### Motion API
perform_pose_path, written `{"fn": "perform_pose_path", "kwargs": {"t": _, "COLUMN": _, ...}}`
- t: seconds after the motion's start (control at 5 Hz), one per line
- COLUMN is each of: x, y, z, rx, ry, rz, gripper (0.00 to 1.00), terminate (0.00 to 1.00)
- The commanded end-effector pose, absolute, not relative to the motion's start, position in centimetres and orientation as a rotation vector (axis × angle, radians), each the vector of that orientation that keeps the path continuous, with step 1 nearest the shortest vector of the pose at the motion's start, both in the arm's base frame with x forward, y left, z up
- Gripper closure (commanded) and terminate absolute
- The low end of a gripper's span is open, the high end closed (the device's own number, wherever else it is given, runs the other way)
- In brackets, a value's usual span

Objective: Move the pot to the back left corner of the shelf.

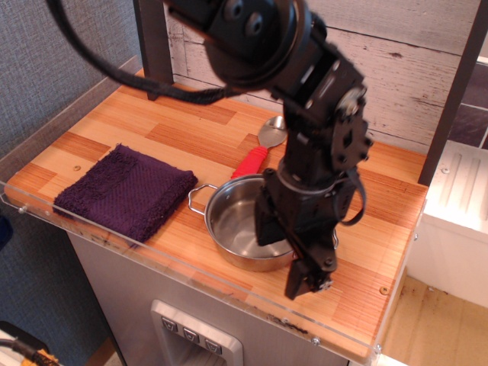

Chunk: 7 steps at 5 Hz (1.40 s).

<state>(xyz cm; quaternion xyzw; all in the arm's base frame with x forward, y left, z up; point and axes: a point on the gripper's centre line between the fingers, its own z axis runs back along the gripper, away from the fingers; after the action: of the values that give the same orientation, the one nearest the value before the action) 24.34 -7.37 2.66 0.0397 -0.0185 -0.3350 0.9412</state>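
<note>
The shiny steel pot (pixel 232 221) stands near the front middle of the wooden shelf (pixel 175 122). Its left wire handle shows; the right side is hidden behind my arm. My gripper (pixel 290 252) is low over the pot's right rim. One finger (pixel 268 223) reaches down inside the pot and the other (pixel 307 276) hangs outside it toward the front edge. The jaws stand apart astride the rim and look open. The back left corner by the dark post is bare wood.
A purple towel (pixel 126 191) lies at the front left. A spoon with a red handle (pixel 250 162) and metal bowl (pixel 273 131) lies just behind the pot. A clear acrylic rim (pixel 69 114) runs along the left and front edges. A white unit (pixel 457 206) stands at the right.
</note>
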Motion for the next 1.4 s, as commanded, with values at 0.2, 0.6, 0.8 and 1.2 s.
{"fn": "perform_pose_path", "kwargs": {"t": 0.2, "x": 25.6, "y": -5.4, "z": 1.2, "rx": 0.107, "ry": -0.082, "rz": -0.589, "gripper": 1.00, "terminate": 0.00}}
{"fn": "perform_pose_path", "kwargs": {"t": 0.6, "x": 25.0, "y": -6.7, "z": 1.5, "rx": 0.022, "ry": -0.097, "rz": -0.746, "gripper": 1.00, "terminate": 0.00}}
{"fn": "perform_pose_path", "kwargs": {"t": 0.8, "x": 23.9, "y": -8.4, "z": 3.6, "rx": -0.023, "ry": -0.163, "rz": -0.905, "gripper": 1.00, "terminate": 0.00}}
{"fn": "perform_pose_path", "kwargs": {"t": 1.2, "x": 25.9, "y": -5.7, "z": 11.1, "rx": -0.013, "ry": -0.294, "rz": -0.840, "gripper": 1.00, "terminate": 0.00}}
